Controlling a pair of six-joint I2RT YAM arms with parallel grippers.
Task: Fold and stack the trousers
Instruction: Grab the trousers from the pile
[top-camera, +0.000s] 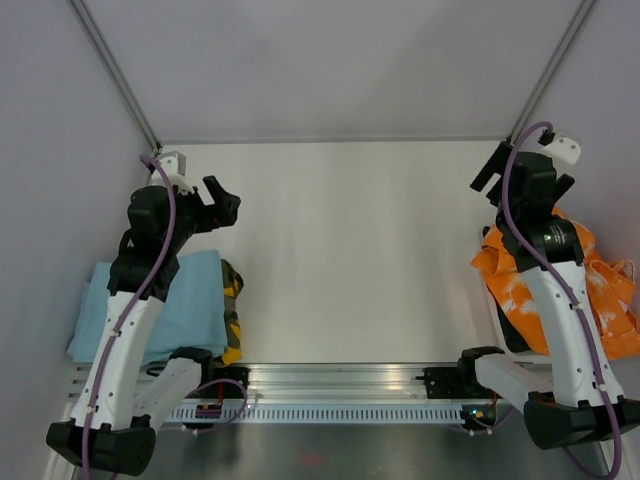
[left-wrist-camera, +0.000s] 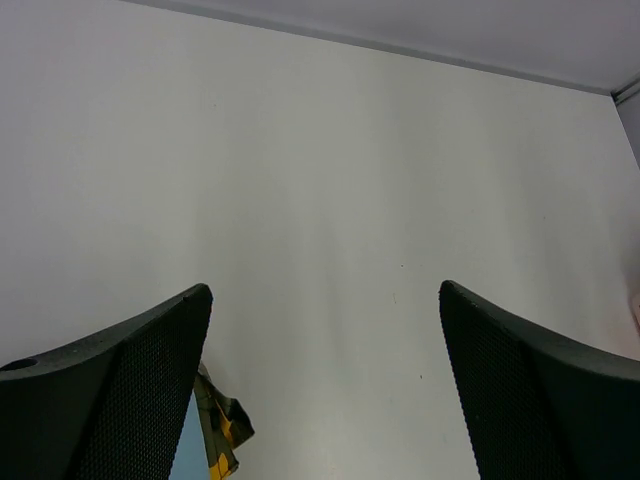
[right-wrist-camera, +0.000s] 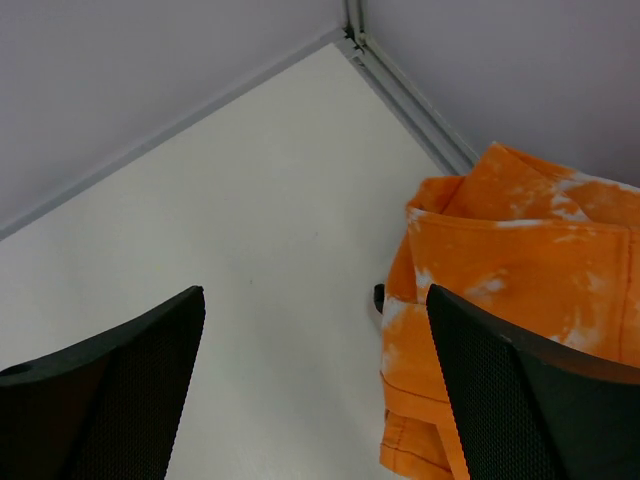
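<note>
Hanging spread wide above the pale table (top-camera: 340, 250), the right gripper (top-camera: 490, 170) holds nothing. The trousers (top-camera: 505, 285), orange blotched with white, lie in a crumpled heap at the table's right edge. In the overhead view the heap sits at about 5 o'clock from that gripper, partly hidden beneath the right arm's own forearm. In the right wrist view the same cloth fills the 3 to 5 o'clock quarter, just beyond the right-hand finger, with bare tabletop showing between the two fingers.

Bunched as it is, the heap runs roughly from 12 to 6 o'clock along the table edge in the overhead view. Which way the legs and the waistband point cannot be told, and whether part of the cloth hangs off the edge is unclear too.

Across the table the left gripper (top-camera: 222, 205) is just as wide apart and just as empty. It points toward 12 o'clock over bare surface, well apart from the trousers. Behind it, at about 6 o'clock, lie a light blue cloth (top-camera: 195, 300) and a camouflage-patterned garment (top-camera: 232, 300).

By position the right arm is clearly the nearer one. A first reach would likely mean swinging back and down toward 5 o'clock to take a fold of the heap and draw it toward the open middle of the table.
</note>
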